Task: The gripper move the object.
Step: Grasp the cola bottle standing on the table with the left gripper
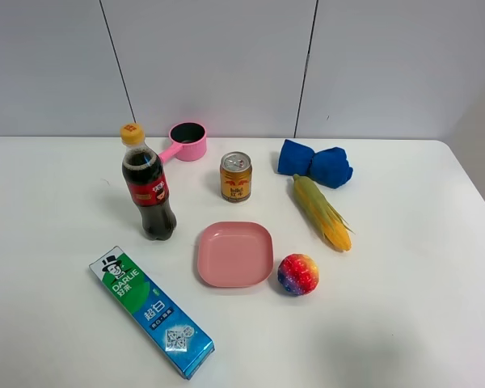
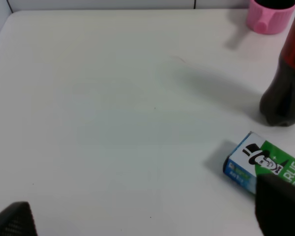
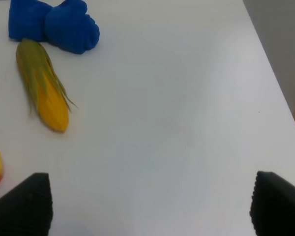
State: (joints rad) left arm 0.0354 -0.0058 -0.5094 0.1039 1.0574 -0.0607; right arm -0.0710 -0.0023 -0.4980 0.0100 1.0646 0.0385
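Note:
The cola bottle (image 1: 149, 187), tall with a yellow cap and red label, stands upright on the white table (image 1: 404, 323) at the left. Neither arm shows in the exterior high view. In the left wrist view the bottle's lower part (image 2: 285, 88) stands at the picture's edge, well away from my left gripper (image 2: 146, 216), whose black fingertips (image 2: 280, 206) are wide apart with nothing between them. My right gripper (image 3: 150, 206) is also wide open and empty over bare table, its fingertips (image 3: 22, 202) at the picture's corners.
A pink cup (image 1: 187, 141) stands behind the bottle, a gold can (image 1: 235, 176) to its right. A toothpaste box (image 1: 150, 310) lies in front. A pink plate (image 1: 234, 254), a rainbow ball (image 1: 298, 274), a corn cob (image 1: 322, 212) and blue cloth (image 1: 315, 164) lie to the right.

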